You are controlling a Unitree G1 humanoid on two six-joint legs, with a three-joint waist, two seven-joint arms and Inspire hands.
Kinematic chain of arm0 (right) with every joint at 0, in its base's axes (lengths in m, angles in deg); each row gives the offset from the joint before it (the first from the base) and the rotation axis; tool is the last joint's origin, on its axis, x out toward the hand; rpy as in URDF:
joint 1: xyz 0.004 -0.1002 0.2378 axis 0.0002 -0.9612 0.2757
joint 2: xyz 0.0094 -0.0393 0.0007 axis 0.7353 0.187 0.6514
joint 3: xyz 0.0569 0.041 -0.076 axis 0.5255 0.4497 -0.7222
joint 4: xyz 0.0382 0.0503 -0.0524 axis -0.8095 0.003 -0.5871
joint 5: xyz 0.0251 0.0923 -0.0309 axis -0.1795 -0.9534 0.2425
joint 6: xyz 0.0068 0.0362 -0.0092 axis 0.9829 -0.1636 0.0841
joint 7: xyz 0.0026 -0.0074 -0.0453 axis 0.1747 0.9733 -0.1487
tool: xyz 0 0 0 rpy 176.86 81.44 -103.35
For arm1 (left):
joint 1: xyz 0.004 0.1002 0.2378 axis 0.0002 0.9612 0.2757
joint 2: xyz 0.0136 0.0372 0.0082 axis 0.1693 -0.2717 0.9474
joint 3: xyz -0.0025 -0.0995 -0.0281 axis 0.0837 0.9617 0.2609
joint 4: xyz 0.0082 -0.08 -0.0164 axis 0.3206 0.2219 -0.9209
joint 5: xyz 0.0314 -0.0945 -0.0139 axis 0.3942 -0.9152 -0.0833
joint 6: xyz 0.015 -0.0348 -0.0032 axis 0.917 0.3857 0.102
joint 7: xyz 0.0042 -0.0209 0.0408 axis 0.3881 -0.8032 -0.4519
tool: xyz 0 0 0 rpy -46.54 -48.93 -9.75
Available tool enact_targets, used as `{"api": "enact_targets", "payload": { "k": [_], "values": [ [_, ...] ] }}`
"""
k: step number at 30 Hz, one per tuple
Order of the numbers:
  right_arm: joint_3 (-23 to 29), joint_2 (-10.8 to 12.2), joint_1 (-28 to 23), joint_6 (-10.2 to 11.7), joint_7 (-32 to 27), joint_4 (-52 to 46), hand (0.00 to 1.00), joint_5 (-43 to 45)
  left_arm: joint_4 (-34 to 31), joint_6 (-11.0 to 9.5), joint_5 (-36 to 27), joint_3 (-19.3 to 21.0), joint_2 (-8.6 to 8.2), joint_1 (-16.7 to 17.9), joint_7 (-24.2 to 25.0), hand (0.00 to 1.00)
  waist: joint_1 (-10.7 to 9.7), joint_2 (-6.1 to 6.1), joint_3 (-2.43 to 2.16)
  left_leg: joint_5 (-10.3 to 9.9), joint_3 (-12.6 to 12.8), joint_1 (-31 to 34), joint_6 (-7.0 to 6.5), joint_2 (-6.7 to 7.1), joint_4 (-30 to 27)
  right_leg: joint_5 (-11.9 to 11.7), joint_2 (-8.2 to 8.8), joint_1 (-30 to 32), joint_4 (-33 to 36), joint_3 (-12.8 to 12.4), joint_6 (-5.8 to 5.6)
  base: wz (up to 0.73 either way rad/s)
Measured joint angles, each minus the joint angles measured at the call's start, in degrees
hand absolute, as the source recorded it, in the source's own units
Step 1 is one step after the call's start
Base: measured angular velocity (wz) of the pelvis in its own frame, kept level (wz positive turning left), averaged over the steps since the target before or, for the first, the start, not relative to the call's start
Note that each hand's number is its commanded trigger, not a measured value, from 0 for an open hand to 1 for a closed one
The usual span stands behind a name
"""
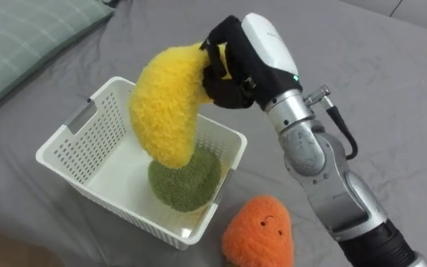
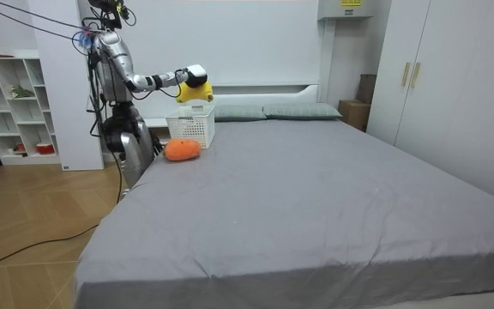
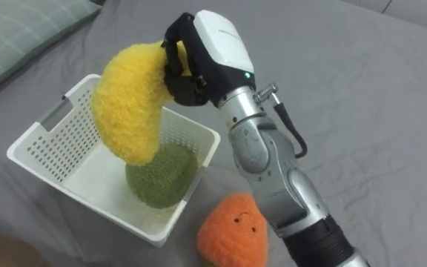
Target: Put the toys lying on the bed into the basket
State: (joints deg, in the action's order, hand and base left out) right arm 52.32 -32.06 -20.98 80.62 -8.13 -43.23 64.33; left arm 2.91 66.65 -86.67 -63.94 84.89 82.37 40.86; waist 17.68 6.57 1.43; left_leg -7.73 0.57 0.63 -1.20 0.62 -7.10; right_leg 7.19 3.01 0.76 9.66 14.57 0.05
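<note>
Over on the left, a white basket [image 1: 73,144] sits on the grey bed [image 1: 391,67] with a green plush toy [image 1: 187,184] inside. Right above it hangs a yellow plush toy [image 1: 165,104], top end clamped by the right robot hand [image 1: 232,73], fingers curled round it. Orange plush toy [image 1: 262,233] lies on the sheet just beside the basket.

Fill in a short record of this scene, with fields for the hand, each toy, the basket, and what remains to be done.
right hand: shut on the yellow toy, held above the basket
yellow toy: hangs over the basket, not yet released
green toy: inside the basket
orange toy: on the bed, beside the basket
basket: white, on the bed, near a pillow
remaining: probably drop the yellow toy in, then collect the orange toy
</note>
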Motion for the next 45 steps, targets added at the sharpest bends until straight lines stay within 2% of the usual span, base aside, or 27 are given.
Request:
{"api": "enact_targets", "payload": {
  "k": [4, 6, 11, 12, 13, 14, 24, 35, 45],
  "values": [
    [-1.14, 1.17, 0.02, -1.02, 2.23, 2.72, 1.0, 0.03, -0.02, 0.03, 0.02, -0.01, 0.06, -0.11, 0.0, 0.0, 0.23, 0.41, -0.06, 0.0, -0.87, 0.3, 0.0, 0.06, -0.08, 0.0, 0.05, 0.01, -0.02, 0.75, 0.0, 0.1],
    [-1.14, 1.73, 0.02, -1.35, 2.27, 3.99, 1.0, 0.02, -0.02, 0.03, 0.02, -0.03, 0.44, -0.14, 0.0, 0.0, 0.24, 1.05, -0.13, 0.0, -1.2, 0.38, 0.0, 0.04, -0.19, 0.0, 0.07, 0.0, -0.06, 1.3, 0.0, 0.1],
    [-1.42, 1.86, 0.02, -2.3, 2.31, 5.58, 1.0, -0.05, -0.02, 0.13, -0.01, -0.02, 0.6, -0.21, 0.0, 0.0, 0.22, 1.41, -0.1, 0.0, -1.51, 0.63, -0.01, 0.11, -0.26, 0.0, 0.13, -0.08, -0.11, 1.37, -0.01, 0.03],
    [-1.5, 1.86, 0.02, -2.58, 2.32, 5.72, 0.58, -0.05, -0.03, 0.38, -0.01, -0.02, 0.61, -0.32, 0.0, 0.0, 0.21, 1.4, -0.09, -0.01, -1.6, 0.66, -0.01, 0.11, -0.26, 0.0, 0.13, -0.08, -0.13, 1.37, -0.01, 0.0],
    [-1.51, 1.86, 0.02, -2.7, 2.32, 5.74, 0.51, -0.05, -0.03, 0.47, -0.01, -0.02, 0.61, -0.36, 0.0, 0.0, 0.2, 1.4, -0.09, -0.01, -1.61, 0.68, 0.0, 0.11, -0.26, 0.0, 0.13, -0.08, -0.14, 1.37, -0.02, 0.0],
    [-1.51, 1.87, 0.02, -3.07, 2.32, 5.74, 0.0, -0.04, -0.09, 0.74, -0.01, -0.03, 0.6, -0.4, 0.0, 0.0, 0.2, 1.39, -0.09, -0.01, -1.65, 0.7, 0.0, 0.1, -0.26, 0.0, 0.11, -0.09, -0.15, 1.38, -0.02, 0.0],
    [-2.9, 2.07, 0.03, -3.2, 2.21, 12.22, 0.0, -0.29, -1.35, 1.11, 0.34, -1.06, 0.71, -0.27, -0.01, 0.0, 0.34, 1.21, 0.05, -0.01, -1.6, 0.68, 0.02, 0.09, -0.48, 0.01, 0.16, -0.34, -0.13, 2.05, -0.03, 0.0],
    [-2.7, 1.87, 0.09, -3.01, 2.07, 12.49, 0.0, -0.34, -1.37, 1.08, 0.41, -1.24, 0.72, -0.26, 0.0, 0.0, 0.31, 1.15, 0.09, -0.01, -1.61, 0.66, 0.02, 0.09, -0.48, 0.01, 0.16, -0.36, -0.14, 2.01, -0.03, 0.0],
    [-2.69, 1.65, 0.15, -1.87, 0.27, 13.21, 0.0, -0.41, -1.89, 0.97, 0.5, -1.64, 0.47, -0.18, 0.0, 0.0, 0.28, 0.57, 0.5, -0.02, -1.55, 0.69, 0.02, 0.1, -0.48, 0.01, 0.13, -0.27, -0.13, 1.59, -0.03, 0.0]
  ]
}}
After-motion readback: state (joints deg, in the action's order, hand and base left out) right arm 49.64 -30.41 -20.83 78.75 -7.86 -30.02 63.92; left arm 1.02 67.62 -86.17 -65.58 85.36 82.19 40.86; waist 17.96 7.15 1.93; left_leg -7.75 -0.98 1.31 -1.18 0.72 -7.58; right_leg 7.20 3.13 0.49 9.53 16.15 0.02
